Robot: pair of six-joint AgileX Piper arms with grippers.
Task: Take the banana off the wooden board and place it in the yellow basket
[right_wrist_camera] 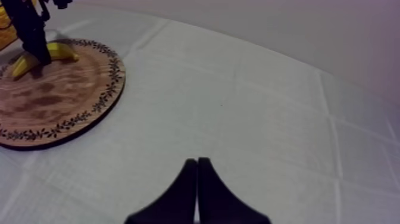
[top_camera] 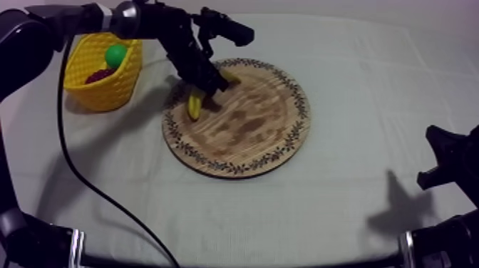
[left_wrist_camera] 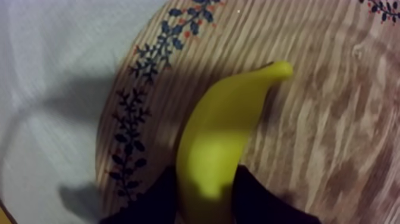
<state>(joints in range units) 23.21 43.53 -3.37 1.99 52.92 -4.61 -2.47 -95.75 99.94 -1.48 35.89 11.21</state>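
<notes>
- My left gripper (top_camera: 203,82) is closing on the banana (top_camera: 194,105), at the edge of the wooden board (top_camera: 256,135) nearest the yellow basket (top_camera: 100,89).
- My right gripper (right_wrist_camera: 197,173), fingers together, rests well away from the board.

Pictured: the robot's left arm (top_camera: 68,20) and right arm (top_camera: 452,239), glossy black with rounded housings and silver-grey rings at the joints. The left tool (top_camera: 202,87) and right tool (right_wrist_camera: 197,190) each carry two matte black, tapering fingers.
</notes>
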